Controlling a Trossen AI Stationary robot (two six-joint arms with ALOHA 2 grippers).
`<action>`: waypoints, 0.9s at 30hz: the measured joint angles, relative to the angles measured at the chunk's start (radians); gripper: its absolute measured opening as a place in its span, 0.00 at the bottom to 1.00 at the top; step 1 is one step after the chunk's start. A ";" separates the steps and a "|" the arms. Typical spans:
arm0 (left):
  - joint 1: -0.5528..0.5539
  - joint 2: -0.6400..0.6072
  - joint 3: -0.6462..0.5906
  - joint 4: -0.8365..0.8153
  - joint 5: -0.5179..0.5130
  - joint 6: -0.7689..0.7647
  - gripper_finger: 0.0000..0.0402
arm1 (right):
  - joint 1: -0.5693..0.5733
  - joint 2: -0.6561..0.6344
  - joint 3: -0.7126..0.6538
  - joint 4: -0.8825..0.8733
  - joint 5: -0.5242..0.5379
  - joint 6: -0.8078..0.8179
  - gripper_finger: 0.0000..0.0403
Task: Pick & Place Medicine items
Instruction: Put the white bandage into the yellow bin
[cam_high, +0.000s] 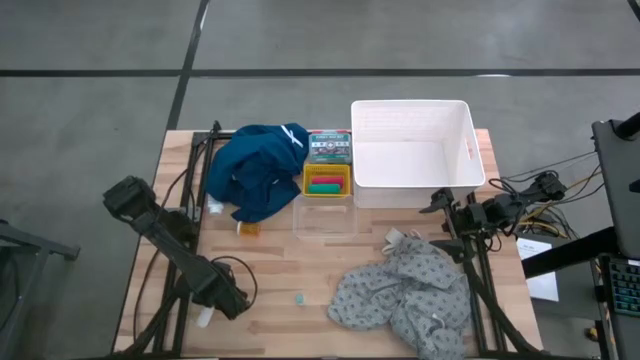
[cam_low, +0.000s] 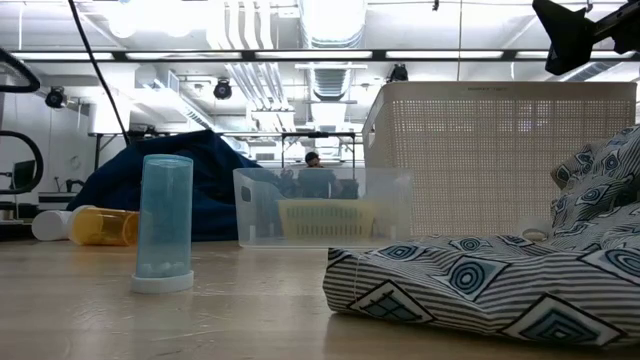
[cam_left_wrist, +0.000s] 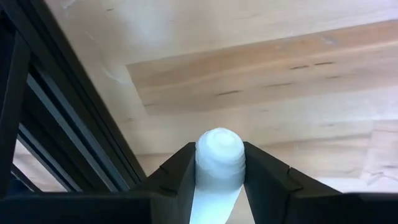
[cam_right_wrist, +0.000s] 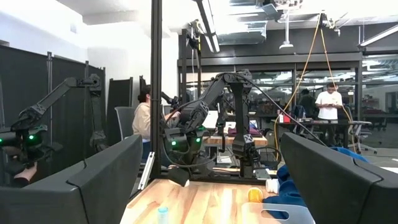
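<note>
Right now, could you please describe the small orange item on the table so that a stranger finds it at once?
Start at the crumpled dark blue cloth on the wooden table's far left part. At its near edge lies the small orange translucent pill bottle on its side. It is the only orange thing there; the neighbouring white bottle is paler.

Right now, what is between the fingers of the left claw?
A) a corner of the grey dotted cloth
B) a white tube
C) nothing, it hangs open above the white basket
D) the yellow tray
B: the left wrist view shows the left claw closed on a white tube, whose rounded end sticks out between the two dark fingers above the wooden table.
</note>
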 joint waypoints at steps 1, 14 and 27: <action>0.002 -0.005 0.003 -0.002 -0.005 -0.003 0.30 | 0.000 0.000 0.000 0.000 0.000 0.000 0.94; 0.016 -0.127 0.046 -0.026 -0.366 0.004 0.30 | 0.000 0.000 0.000 0.000 0.000 0.000 0.94; 0.049 -0.263 0.046 0.049 -0.883 0.290 0.30 | 0.000 0.000 0.000 0.000 0.000 0.000 0.94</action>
